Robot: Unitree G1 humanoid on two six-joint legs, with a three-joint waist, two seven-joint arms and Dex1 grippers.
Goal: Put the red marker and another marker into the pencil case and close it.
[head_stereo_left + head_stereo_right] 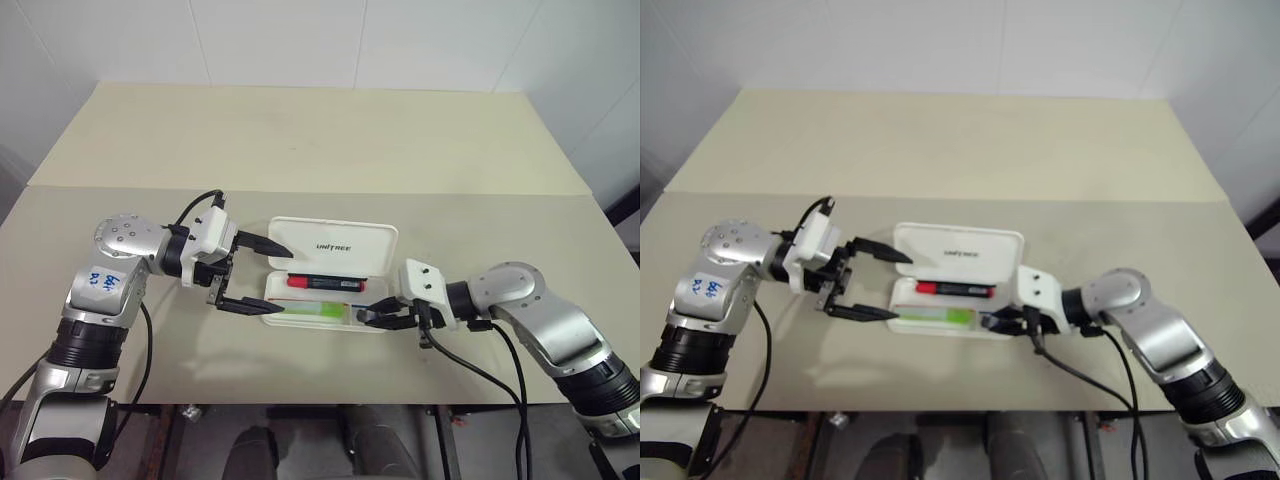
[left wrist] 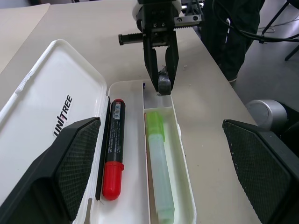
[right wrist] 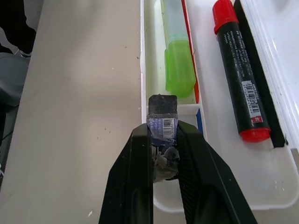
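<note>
Near edge, lower left of head view: left gripper (image 1: 258,275) spread wide, empty, fingers (image 1: 243,307) pointing right at the left end of the pencil case (image 1: 380,237), one finger level with the lid, the other with the tray front.
Lower right: right gripper (image 1: 373,315) clamped on a small dark eraser-like block with a blue label (image 3: 162,122), tip at the tray's right end, over the small end compartment.
Centre: case open on the tan table (image 1: 300,140), lid laid flat toward the back, logo text up.
Front compartment: green highlighter (image 1: 310,311) lying lengthwise, inside, cap end toward the right gripper.
Next compartment back: red marker (image 1: 322,283), black barrel, lying parallel to the highlighter, a red cap at each end, inside the tray.
Markers apart, divider wall between.
Far: bare table top, white wall behind.
</note>
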